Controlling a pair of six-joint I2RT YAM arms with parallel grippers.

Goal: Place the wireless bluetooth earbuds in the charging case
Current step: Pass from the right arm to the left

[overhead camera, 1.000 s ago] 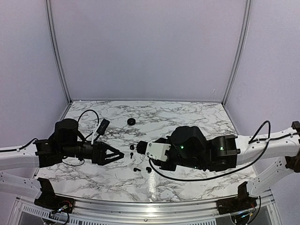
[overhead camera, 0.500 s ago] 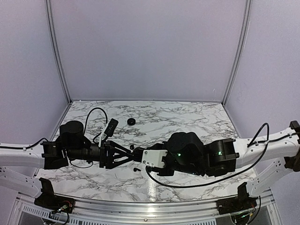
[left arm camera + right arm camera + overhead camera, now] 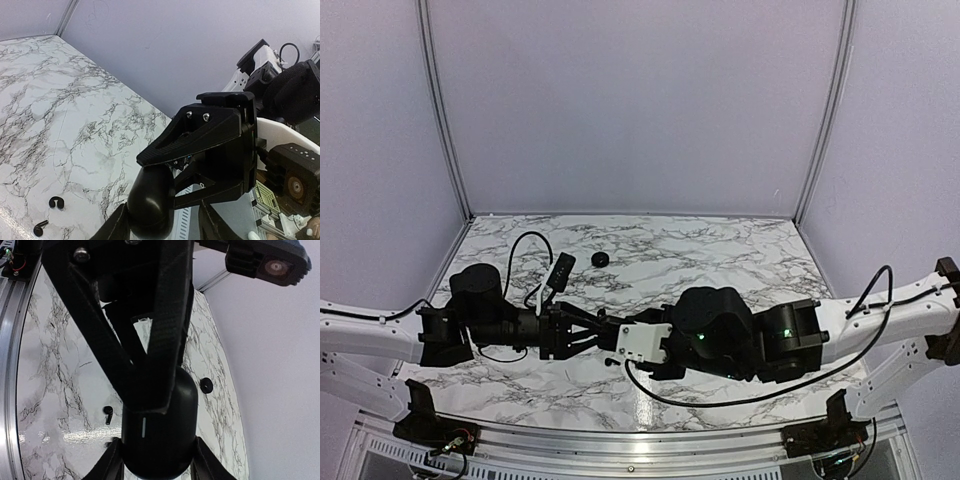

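right pincer (image 3: pixel 155 465) clamped on charging case (image 3: pixel 160 425); left pincer (image 3: pixel 162 226) at its 9 o'clock, grip we cannot tell. mistimed release drops case.

Charging case (image 3: pixel 160 440) upper end hidden from view

Table (image 3: pixel 720 250): white marble top, grey veins.
Disc (image 3: pixel 600 259): black, round, lying toward the far edge.
Earbud (image 3: pixel 40 229): tiny, black, on the top.
Ring piece (image 3: pixel 56 202): near it, possibly another earbud.
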